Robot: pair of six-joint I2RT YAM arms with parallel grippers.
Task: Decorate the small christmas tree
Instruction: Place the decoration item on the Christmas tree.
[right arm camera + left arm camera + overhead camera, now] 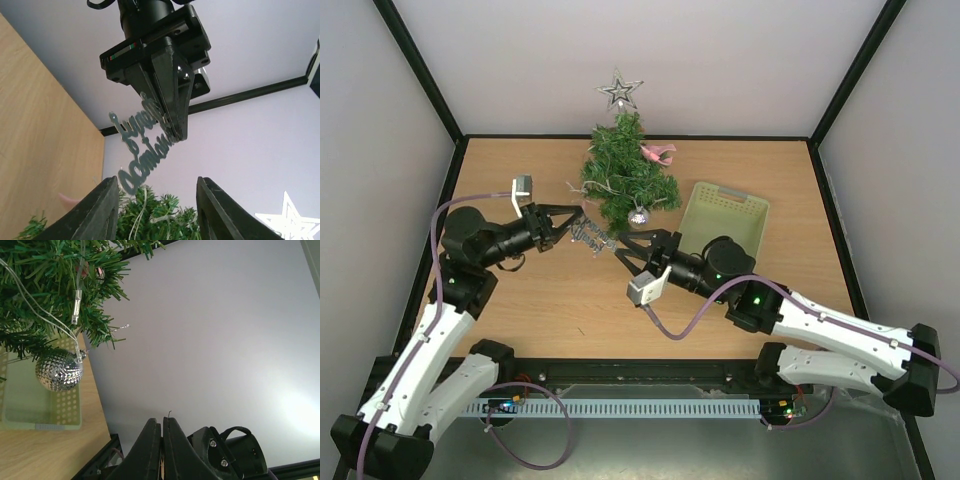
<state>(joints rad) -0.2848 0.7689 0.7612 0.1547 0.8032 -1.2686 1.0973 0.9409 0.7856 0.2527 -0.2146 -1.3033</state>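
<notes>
Your tree (625, 165) wears a star (619, 90), pink ornament (658, 153) and silver ball (638, 216). Your left gripper (582, 220) pinches a lettered silver ornament (592, 237), not yet hung; your right gripper (623, 252) stands half-open, empty.

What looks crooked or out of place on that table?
Nothing looks spilled or broken. The pale green basket sits skewed to the edges of the table. The silver lettering ornament is not on the small christmas tree: the left gripper pinches it in the air, the open right gripper beside it.
</notes>
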